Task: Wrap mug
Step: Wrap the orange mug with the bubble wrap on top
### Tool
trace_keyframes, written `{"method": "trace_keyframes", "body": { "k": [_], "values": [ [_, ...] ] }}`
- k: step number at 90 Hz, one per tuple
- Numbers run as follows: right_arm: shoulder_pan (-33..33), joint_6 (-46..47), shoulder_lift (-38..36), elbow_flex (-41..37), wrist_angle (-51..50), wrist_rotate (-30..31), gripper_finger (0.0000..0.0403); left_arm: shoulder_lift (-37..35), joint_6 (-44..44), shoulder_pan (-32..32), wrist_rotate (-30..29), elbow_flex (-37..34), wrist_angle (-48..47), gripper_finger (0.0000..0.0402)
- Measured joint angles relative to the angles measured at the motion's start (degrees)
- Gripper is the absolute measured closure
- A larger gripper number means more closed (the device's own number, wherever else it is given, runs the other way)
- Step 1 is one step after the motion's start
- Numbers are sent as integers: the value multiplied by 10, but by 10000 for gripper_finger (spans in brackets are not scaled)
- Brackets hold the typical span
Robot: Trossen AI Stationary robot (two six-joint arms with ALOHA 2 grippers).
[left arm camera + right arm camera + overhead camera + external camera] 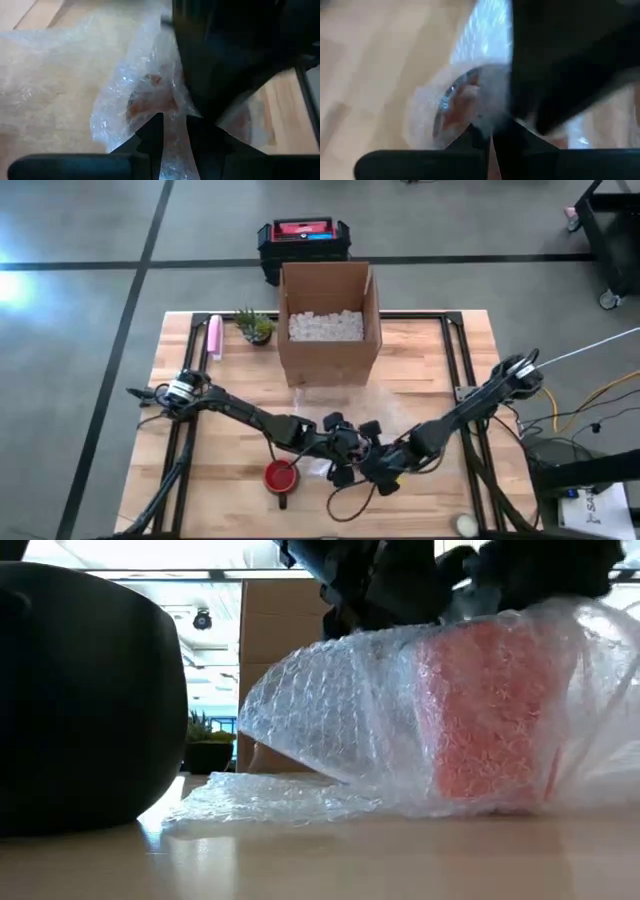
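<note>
Table [200, 480]: wooden, open cardboard box [328, 320] at rear.
Left pincer [174, 131]: pinched clear bubble wrap sheet [330, 715].
Right pincer [489, 134]: likewise closed on it.
Progress: red mug [490, 710] partly covered, wrap loose.

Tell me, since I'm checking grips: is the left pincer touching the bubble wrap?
Touching. The left wrist view shows the left pincer closed on a fold of bubble wrap, the plastic pinched between its fingertips.

Bright, even daylight — window glare behind the low view; both wrist views blurred up close.
</note>
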Motion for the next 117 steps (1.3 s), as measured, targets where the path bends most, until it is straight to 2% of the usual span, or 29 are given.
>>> {"method": "trace_keyframes", "body": {
  "k": [23,38,57,65,77,96,117],
  "values": [
    [1,-5,41,25,-28,-1,401,-14,7,-10,45,2,3,327],
    [-1,-4,34,22,-28,-5,401,15,9,-5,45,2,23,326],
    [-4,12,29,21,-31,-16,401,18,14,-4,23,2,20,326],
    [-5,27,19,26,-50,-44,401,18,14,-2,20,2,18,326],
    [4,64,-17,30,-91,-90,401,19,12,-2,17,2,19,326],
    [16,99,-101,19,-120,-96,401,18,14,-2,17,2,20,326],
    [20,158,-202,-69,-121,-84,401,18,15,-2,17,2,21,326]
  ]
}}
